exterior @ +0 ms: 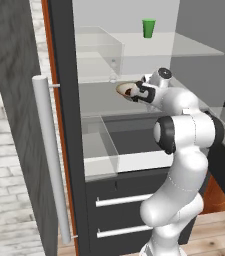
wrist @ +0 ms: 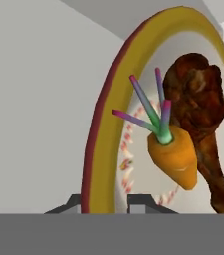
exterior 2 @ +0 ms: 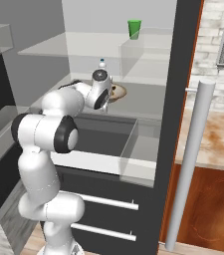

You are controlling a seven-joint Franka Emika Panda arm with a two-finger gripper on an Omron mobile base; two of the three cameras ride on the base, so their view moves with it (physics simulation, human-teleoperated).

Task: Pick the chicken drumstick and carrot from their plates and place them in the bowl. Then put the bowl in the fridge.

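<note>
Left base view: bowl (exterior: 124, 90) held above glass shelf (exterior: 104, 97) inside open fridge (exterior: 134, 60).

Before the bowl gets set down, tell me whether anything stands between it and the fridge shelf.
Nothing visible blocks it. The gripper is shut on the rim of the bowl, carrot and chicken drumstick inside, already within the open fridge. A green cup stands on the shelf above, out of the way.
</note>
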